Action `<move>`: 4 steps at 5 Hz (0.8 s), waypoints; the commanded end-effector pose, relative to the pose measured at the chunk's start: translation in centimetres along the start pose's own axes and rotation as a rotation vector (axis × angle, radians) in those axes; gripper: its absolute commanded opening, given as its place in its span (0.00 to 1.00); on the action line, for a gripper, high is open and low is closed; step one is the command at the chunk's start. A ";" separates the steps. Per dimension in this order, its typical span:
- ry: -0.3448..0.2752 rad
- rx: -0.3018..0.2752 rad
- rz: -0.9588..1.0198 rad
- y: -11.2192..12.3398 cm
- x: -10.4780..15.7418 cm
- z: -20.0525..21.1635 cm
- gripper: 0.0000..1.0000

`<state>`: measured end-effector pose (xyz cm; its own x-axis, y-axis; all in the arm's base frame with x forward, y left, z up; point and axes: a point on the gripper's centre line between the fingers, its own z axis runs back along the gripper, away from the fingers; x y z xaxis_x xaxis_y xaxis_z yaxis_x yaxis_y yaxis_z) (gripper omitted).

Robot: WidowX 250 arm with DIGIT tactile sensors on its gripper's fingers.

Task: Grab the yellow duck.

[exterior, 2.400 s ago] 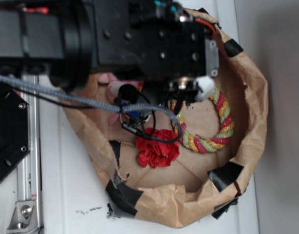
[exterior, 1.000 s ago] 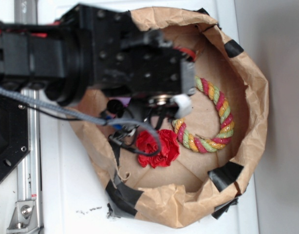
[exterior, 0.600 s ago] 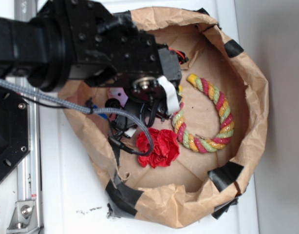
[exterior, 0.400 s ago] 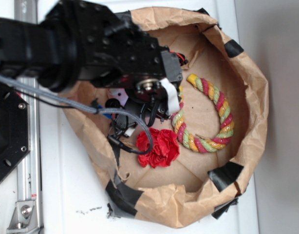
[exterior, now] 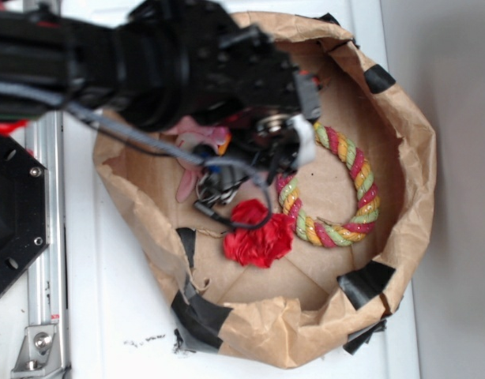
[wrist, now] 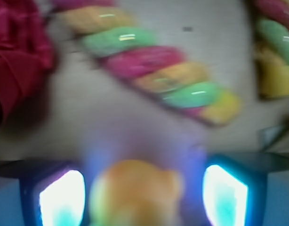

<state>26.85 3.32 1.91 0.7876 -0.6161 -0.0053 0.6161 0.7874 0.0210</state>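
Note:
In the wrist view the yellow duck (wrist: 137, 193) is a blurred, rounded yellow-orange shape at the bottom, sitting between the two bright fingers (wrist: 62, 197) of my gripper (wrist: 142, 188). The gripper looks shut on it, with the left finger against the duck and a thin blurred gap on the right. The duck is far closer to the camera than the bag floor behind it. In the exterior view the black arm covers the gripper (exterior: 280, 148), and I cannot pick out the duck there.
Everything lies inside a crumpled brown paper bag (exterior: 416, 158) patched with black tape. A yellow, pink and green rope ring (exterior: 361, 197) lies right of the gripper, a red flower (exterior: 258, 237) below it, and a pink plush bunny (exterior: 187, 166) to its left. A metal rail (exterior: 45, 237) runs along the left.
The arm has swung up and to the right and looks closer to the camera. The pink bunny is now uncovered, and the red flower has shifted slightly.

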 end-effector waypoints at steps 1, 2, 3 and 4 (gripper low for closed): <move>-0.003 0.067 0.073 2.3 -0.5 1.2 1.00; 0.009 0.072 0.084 2.6 -0.7 1.0 1.00; 0.045 0.060 0.083 2.6 -0.5 0.0 1.00; 0.059 0.046 0.080 2.2 -0.7 -0.6 1.00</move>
<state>27.79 5.92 1.44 0.8293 -0.5551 -0.0635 0.5586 0.8267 0.0674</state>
